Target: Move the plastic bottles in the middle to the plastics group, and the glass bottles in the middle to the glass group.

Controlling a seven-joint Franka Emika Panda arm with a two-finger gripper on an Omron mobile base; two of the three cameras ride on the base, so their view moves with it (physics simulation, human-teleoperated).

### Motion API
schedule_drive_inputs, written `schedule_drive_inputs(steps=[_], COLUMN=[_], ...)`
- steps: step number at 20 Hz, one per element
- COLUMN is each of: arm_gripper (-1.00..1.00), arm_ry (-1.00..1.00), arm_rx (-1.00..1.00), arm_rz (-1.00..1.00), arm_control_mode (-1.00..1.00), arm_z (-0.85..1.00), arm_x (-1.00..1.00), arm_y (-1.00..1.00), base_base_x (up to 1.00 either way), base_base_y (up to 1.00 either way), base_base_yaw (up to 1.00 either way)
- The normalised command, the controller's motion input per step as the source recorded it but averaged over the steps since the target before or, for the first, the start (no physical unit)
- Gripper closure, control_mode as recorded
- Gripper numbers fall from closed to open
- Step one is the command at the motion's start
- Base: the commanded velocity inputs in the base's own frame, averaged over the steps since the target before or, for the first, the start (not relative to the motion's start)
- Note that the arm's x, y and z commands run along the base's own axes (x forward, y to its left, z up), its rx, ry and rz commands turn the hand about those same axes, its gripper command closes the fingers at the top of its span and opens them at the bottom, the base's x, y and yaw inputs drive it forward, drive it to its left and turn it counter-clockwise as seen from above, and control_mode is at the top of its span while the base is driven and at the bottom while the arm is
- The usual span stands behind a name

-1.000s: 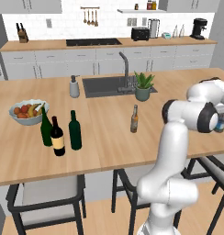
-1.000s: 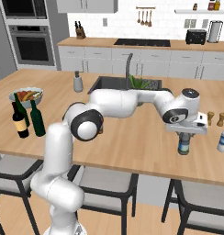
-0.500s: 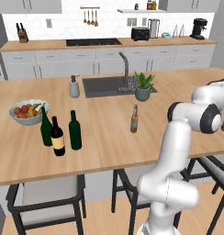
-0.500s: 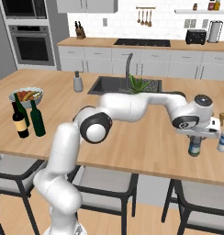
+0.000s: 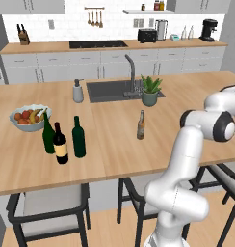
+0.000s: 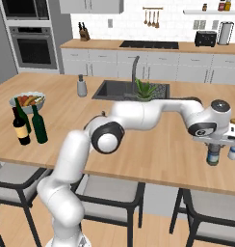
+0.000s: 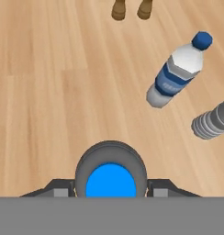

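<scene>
**Small plastic bottle held at the right end of the worktop**

The claw point(image 6: 214, 153) is clenched around a small plastic bottle point(image 6: 213, 157) and holds it upright at the right end of the wooden worktop point(image 6: 153, 144), near the front edge. In the right base view the bottle is short and clear, with a greyish body hanging below the hand. In the hand view it is seen from above: a round bright blue cap ringed by its grey shoulders, with the dark fingers point(image 7: 56, 188) on either side.

Just to its right stands another small bottle point(image 7: 178, 69) with a blue cap, pale upper body and blue label, and beside that a ribbed grey bottle point(image 7: 212, 120) at the view's edge.

The slim brown bottle point(image 5: 140, 125) with a pale label stands in the middle of the worktop, in front of the potted plant point(image 5: 150, 90). At the left, in front of the fruit bowl point(image 5: 29, 116), three tall bottles stand together: a green wine bottle point(image 5: 47, 134), a dark bottle with red top point(image 5: 60, 144) and cream label, and a dark green bottle without label point(image 5: 78, 138).
</scene>
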Motion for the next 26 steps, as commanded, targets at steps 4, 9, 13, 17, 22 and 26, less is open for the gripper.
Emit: schedule_drive_inputs(steps=[4, 9, 13, 17, 22, 26], arm_gripper=[1.0, 1.0, 1.0, 1.0, 1.0, 1.0], arm_ry=[0.0, 0.0, 0.0, 0.0, -0.1, -0.1], arm_rx=[-0.05, -0.01, 0.0, 0.0, 0.0, 0.0], arm_rz=[-0.06, -0.06, -0.02, -0.02, 0.0, 0.0], arm_control_mode=[-1.0, -1.0, -1.0, -1.0, -1.0, -1.0], arm_z=[-0.14, -0.24, -0.55, -0.08, 0.0, 0.0], arm_x=[0.0, 0.0, 0.04, 0.0, 0.28, 0.41], arm_y=[-0.13, -0.07, -0.01, -0.02, -0.19, -0.34], base_base_x=[0.0, 0.0, 0.0, 0.0, 0.0, 0.0], base_base_y=[0.0, 0.0, 0.0, 0.0, 0.0, 0.0], base_base_yaw=[0.0, 0.0, 0.0, 0.0, 0.0, 0.0])
